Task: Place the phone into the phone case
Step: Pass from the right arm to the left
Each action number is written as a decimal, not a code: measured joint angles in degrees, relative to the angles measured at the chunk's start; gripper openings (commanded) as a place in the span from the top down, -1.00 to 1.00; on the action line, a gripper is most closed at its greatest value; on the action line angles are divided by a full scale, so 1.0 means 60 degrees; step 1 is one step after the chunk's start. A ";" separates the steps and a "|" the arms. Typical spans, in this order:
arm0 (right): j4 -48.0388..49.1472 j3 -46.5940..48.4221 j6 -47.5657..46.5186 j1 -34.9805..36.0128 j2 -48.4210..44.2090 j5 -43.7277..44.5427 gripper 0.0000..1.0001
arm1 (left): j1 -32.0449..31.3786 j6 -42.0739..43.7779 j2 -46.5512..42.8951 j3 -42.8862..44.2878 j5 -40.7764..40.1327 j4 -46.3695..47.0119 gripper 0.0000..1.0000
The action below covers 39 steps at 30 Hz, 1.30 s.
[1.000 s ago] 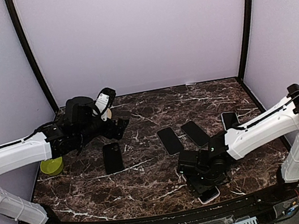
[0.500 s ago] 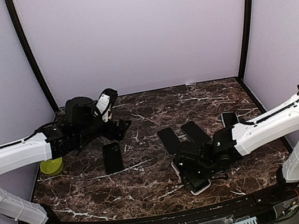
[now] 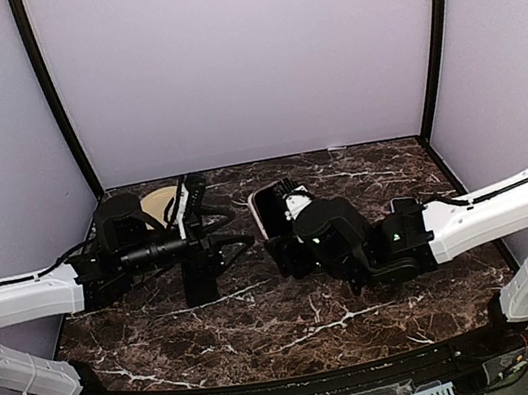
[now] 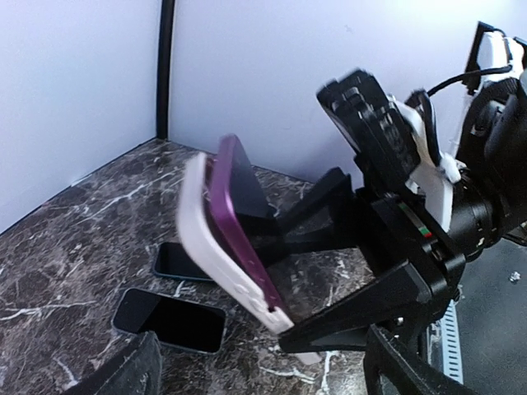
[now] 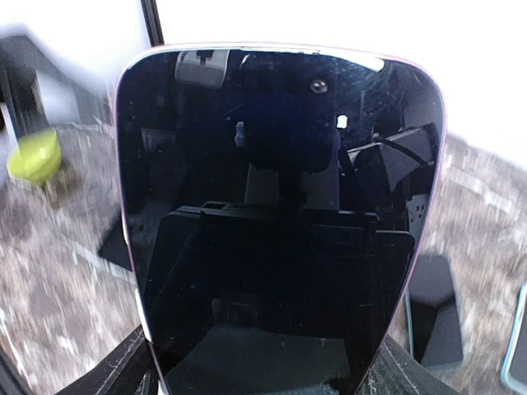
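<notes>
R fingers [image 5: 130, 366] sit at the two bottom corners of the phone [image 5: 276, 206] in the R wrist view. The R gripper [image 5: 259, 370] is closed on the phone's lower end. The phone is held clear of the marble table [image 3: 264, 319], roughly upright w/ a lean, its dark glass filling the R wrist cam. From the L wrist cam it shows nearly edge-on: pale back, purple rim. L fingers [image 4: 132, 370] are spread wide at the lower corners of that view, nothing between them. The L gripper [image 4: 263, 370] points at the phone, near it but apart. In the top view the two grippers face each other over the rear-centre of the table, the L one left of the phone. A dark slab [image 3: 198, 281] lies flat on the table just below the L gripper. Beyond the phone, L wrist view, a near slab [image 4: 169, 318] and a far slab [image 4: 185, 263] lie flat, close together. What each slab is cannot be told. A green bowl [image 5: 33, 156] shows blurred at far left of the R wrist view. A cream round item [image 3: 157, 204] sits behind the L wrist; ID unclear.
</notes>
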 measured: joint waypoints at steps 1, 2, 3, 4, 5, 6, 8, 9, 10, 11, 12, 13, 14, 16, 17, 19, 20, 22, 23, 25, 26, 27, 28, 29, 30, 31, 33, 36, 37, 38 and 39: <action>0.0299 0.0058 -0.0229 0.0033 0.0011 0.0149 0.52 | -0.0076 -0.0044 -0.0004 -0.0084 0.0138 0.0204 -0.72; 0.0637 0.0135 -0.0495 0.0080 0.0033 0.0302 0.52 | -0.0138 -0.0106 -0.0004 -0.0149 0.0251 0.0379 -0.72; 0.0969 0.0219 -0.0750 0.0138 0.0073 0.0404 0.51 | -0.0200 -0.0175 -0.0004 -0.0193 0.0361 0.0510 -0.69; 0.1268 0.0291 -0.0991 0.0204 0.0127 0.0488 0.51 | -0.0240 -0.0237 -0.0004 -0.0229 0.0433 0.0663 -0.68; 0.1461 0.0339 -0.1166 0.0262 0.0171 0.0525 0.51 | -0.0251 -0.0310 -0.0004 -0.0255 0.0474 0.0798 -0.63; 0.1687 0.0364 -0.1402 0.0346 0.0219 0.0645 0.51 | -0.0251 -0.0357 -0.0026 -0.0302 0.0517 0.0933 -0.60; 0.1982 0.0364 -0.1719 0.0419 0.0280 0.0783 0.51 | -0.0251 -0.0437 -0.0102 -0.0419 0.0448 0.1118 -0.45; 0.2102 0.0364 -0.1887 0.0426 0.0310 0.0794 0.50 | -0.0251 -0.0484 -0.0168 -0.0495 0.0350 0.1195 -0.36; 0.2171 0.0364 -0.1985 0.0448 0.0331 0.0790 0.50 | -0.0251 -0.0488 -0.0255 -0.0586 0.0193 0.1275 -0.31; 0.2284 0.0364 -0.2138 0.0488 0.0361 0.0780 0.51 | -0.0251 -0.0484 -0.0346 -0.0656 0.0091 0.1351 -0.26; 0.2346 0.0364 -0.2218 0.0525 0.0386 0.0772 0.50 | -0.0251 -0.0481 -0.0419 -0.0692 0.0036 0.1410 -0.23; 0.2422 0.0368 -0.2339 0.0579 0.0426 0.0718 0.50 | -0.0251 -0.0455 -0.0495 -0.0710 -0.0051 0.1468 -0.22; 0.2506 0.0375 -0.2419 0.0645 0.0481 0.0663 0.51 | -0.0248 -0.0437 -0.0532 -0.0710 -0.0066 0.1519 -0.22; 0.2575 0.0390 -0.2539 0.0747 0.0579 0.0597 0.51 | -0.0240 -0.0412 -0.0583 -0.0710 -0.0047 0.1632 -0.20; 0.2579 0.0390 -0.2597 0.0780 0.0619 0.0557 0.51 | -0.0240 -0.0393 -0.0601 -0.0710 -0.0036 0.1661 -0.15; 0.2583 0.0390 -0.2667 0.0805 0.0681 0.0492 0.51 | -0.0240 -0.0361 -0.0648 -0.0718 -0.0062 0.1701 0.09; 0.2579 0.0390 -0.2677 0.0812 0.0688 0.0452 0.51 | -0.0240 -0.0342 -0.0692 -0.0743 -0.0106 0.1738 0.23; 0.2583 0.0397 -0.2707 0.0812 0.0696 0.0412 0.52 | -0.0240 -0.0204 -0.0801 -0.0780 -0.0280 0.1800 0.31; 0.2579 0.0412 -0.2714 0.0812 0.0703 0.0408 0.52 | -0.0244 -0.0244 -0.0809 -0.0780 -0.0313 0.1810 0.33; 0.2568 0.0492 -0.2732 0.0812 0.0739 0.0404 0.52 | -0.0240 -0.0204 -0.0805 -0.0780 -0.0342 0.1807 0.35; 0.2575 0.0539 -0.2743 0.0809 0.0772 0.0408 0.52 | -0.0244 -0.0208 -0.0794 -0.0776 -0.0331 0.1803 0.35; 0.2568 0.0579 -0.2747 0.0809 0.0801 0.0423 0.52 | -0.0244 -0.0208 -0.0776 -0.0776 -0.0302 0.1800 0.35; 0.2568 0.0601 -0.2750 0.0809 0.0831 0.0430 0.52 | -0.0244 -0.0204 -0.0761 -0.0776 -0.0280 0.1796 0.34; 0.2561 0.0619 -0.2758 0.0809 0.0856 0.0433 0.52 | -0.0251 -0.0204 -0.0747 -0.0776 -0.0262 0.1778 0.31; 0.2543 0.0652 -0.2776 0.0809 0.0889 0.0455 0.52 | -0.0251 -0.0197 -0.0732 -0.0776 -0.0255 0.1759 0.30; 0.2532 0.0678 -0.2787 0.0809 0.0922 0.0455 0.52 | -0.0259 -0.0182 -0.0721 -0.0776 -0.0259 0.1738 0.28; 0.2484 0.0787 -0.2820 0.0812 0.1009 0.0433 0.53 | -0.0277 -0.0153 -0.0692 -0.0776 -0.0255 0.1676 0.29; 0.2459 0.0911 -0.2860 0.0812 0.1096 0.0361 0.53 | -0.0295 -0.0127 -0.0663 -0.0776 -0.0262 0.1647 0.36; 0.2463 0.0929 -0.2878 0.0812 0.1107 0.0321 0.53 | -0.0295 -0.0106 -0.0656 -0.0776 -0.0270 0.1650 0.39; 0.2448 0.0936 -0.2881 0.0809 0.1111 0.0299 0.53 | -0.0295 -0.0109 -0.0645 -0.0776 -0.0266 0.1650 0.45; 0.2433 0.0940 -0.2889 0.0809 0.1115 0.0280 0.53 | -0.0302 -0.0109 -0.0641 -0.0776 -0.0266 0.1647 0.48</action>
